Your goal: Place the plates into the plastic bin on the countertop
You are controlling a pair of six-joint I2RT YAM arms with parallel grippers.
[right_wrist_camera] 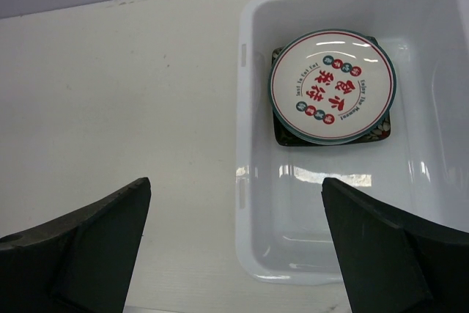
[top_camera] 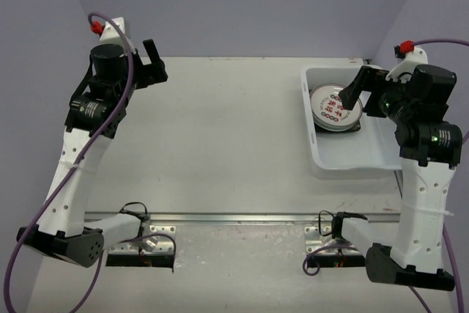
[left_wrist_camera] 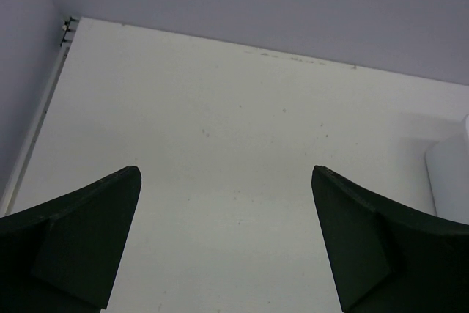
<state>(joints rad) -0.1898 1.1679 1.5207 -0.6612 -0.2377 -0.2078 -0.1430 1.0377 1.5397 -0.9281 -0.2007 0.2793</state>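
The bin sits at 2 o'clock on the countertop. At the bin's 12 o'clock end we see a round plate with a teal rim and red characters. It lies on a square black plate, of which only the corners show. The right gripper hovers above the bin near these plates, its jaws wide apart and holding nothing. The left gripper hangs at 10 o'clock above the countertop, its jaws likewise wide apart and empty. A rail crosses at 6 o'clock.
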